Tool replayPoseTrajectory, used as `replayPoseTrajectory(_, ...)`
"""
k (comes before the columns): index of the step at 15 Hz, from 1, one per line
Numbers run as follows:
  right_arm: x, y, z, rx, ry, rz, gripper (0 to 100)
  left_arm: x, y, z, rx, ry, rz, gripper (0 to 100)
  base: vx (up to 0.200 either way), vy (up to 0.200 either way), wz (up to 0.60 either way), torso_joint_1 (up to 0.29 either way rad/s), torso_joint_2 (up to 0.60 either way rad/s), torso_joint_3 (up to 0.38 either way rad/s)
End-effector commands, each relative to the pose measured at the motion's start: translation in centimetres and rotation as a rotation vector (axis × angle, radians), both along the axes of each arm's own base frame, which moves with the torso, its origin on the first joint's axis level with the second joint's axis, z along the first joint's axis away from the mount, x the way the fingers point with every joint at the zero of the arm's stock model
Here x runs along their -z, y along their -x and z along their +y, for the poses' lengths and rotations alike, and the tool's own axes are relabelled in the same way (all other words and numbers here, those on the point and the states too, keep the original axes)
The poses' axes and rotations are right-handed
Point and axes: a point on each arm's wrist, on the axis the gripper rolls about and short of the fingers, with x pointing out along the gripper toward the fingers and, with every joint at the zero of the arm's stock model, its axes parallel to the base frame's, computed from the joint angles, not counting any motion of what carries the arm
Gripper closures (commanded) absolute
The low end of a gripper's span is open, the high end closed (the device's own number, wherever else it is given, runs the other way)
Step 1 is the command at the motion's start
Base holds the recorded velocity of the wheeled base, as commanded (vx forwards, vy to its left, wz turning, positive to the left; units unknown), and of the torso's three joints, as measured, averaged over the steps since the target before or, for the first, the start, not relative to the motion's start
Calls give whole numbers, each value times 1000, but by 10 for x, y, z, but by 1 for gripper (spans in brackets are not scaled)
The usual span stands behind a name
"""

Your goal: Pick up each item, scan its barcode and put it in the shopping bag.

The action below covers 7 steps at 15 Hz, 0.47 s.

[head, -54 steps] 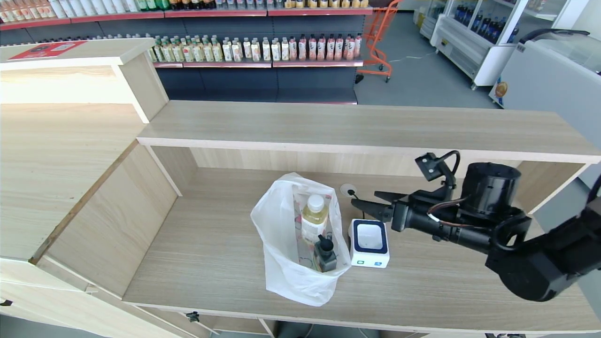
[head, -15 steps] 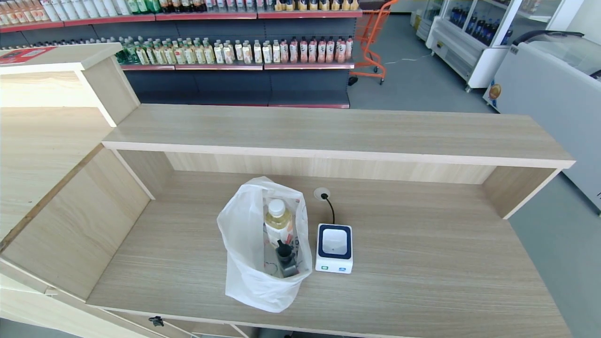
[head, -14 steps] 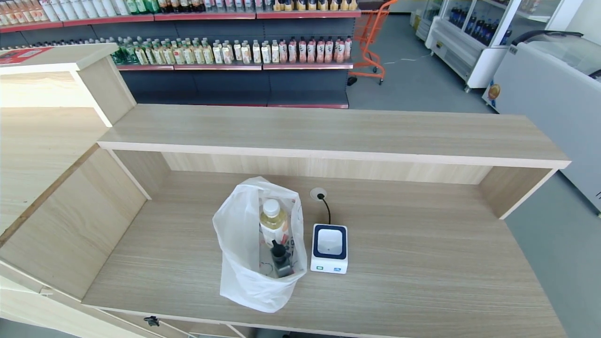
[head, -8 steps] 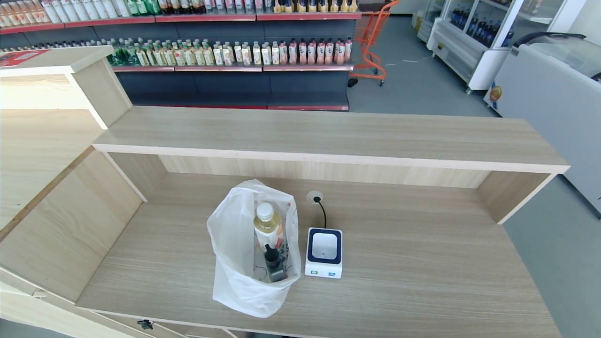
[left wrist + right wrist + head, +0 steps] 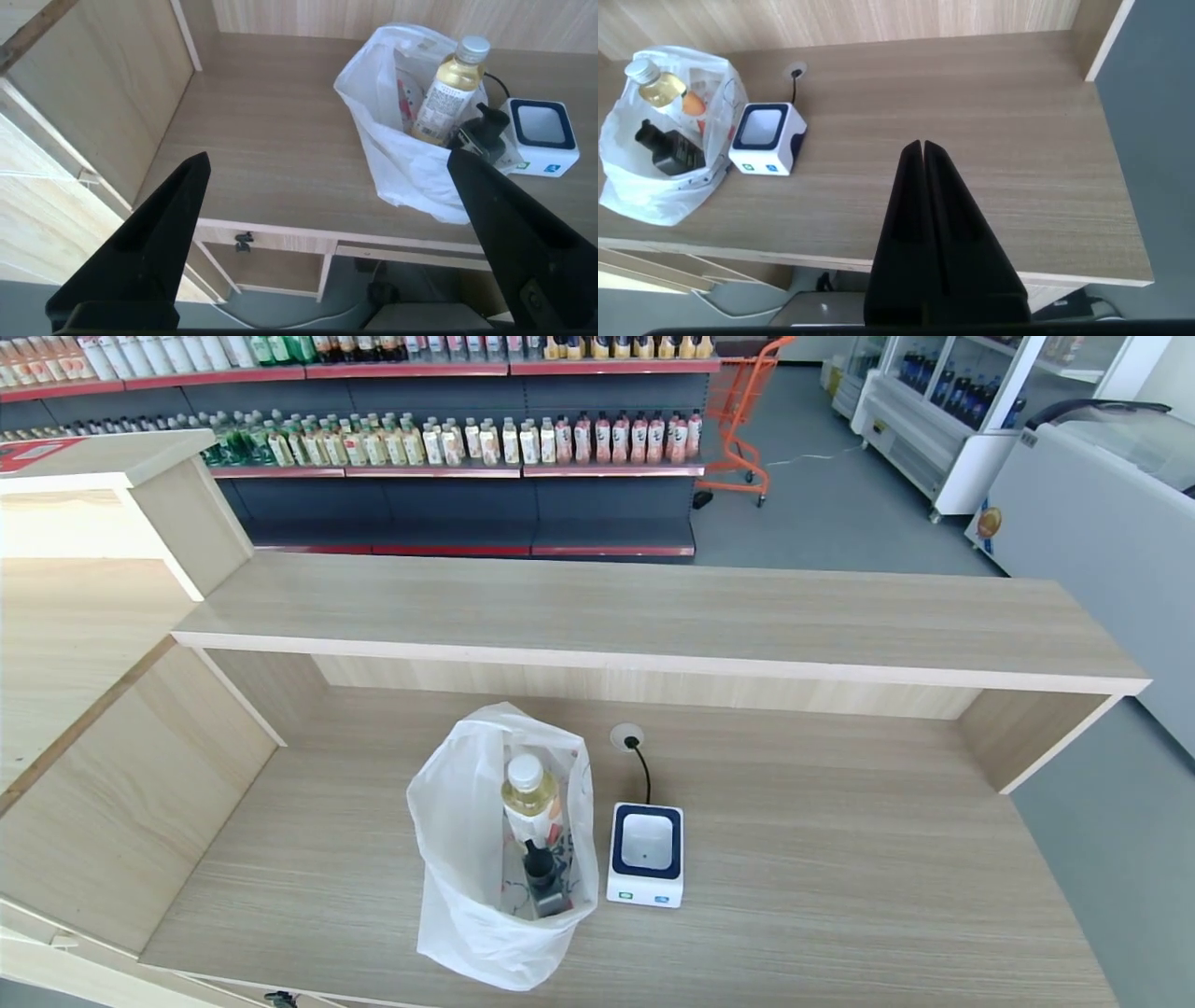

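A white shopping bag (image 5: pixel 462 868) stands open on the wooden counter (image 5: pixel 840 877). Inside it are a bottle of yellowish drink (image 5: pixel 528 801) with a white cap and a dark pump bottle (image 5: pixel 541 885). Just right of the bag sits the white and blue barcode scanner (image 5: pixel 646 855). My left gripper (image 5: pixel 329 159) hangs open, off the counter's near edge, with the bag (image 5: pixel 411 163) and the drink bottle (image 5: pixel 448 84) beyond it. My right gripper (image 5: pixel 922 147) is shut on nothing, above the counter's near edge and well away from the scanner (image 5: pixel 766 140) and bag (image 5: pixel 645 191).
A raised ledge (image 5: pixel 653 616) runs along the back of the counter, and a side panel (image 5: pixel 140 803) walls its left end. The scanner's cable goes into a grommet (image 5: pixel 626 737). The counter's right half is bare wood.
My right arm, which reached over the scanner 3.6 s ago, has drawn back out of the head view. The head camera has shifted; bag, bottles and scanner stay put.
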Motion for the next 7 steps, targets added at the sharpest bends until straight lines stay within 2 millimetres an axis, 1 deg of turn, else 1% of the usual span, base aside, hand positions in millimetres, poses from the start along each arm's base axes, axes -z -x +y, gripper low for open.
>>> replayPoseTrajectory(1, 0, 0, 0, -1, 0, 3, 100, 0, 0, 0, 0, 1, 0, 0, 0, 0, 0, 0, 0, 0)
replayPoseTrajectory(7, 0, 0, 0, 1, 6, 2, 100, 0, 0, 0, 0, 1, 0, 0, 0, 0, 0, 0, 0, 0)
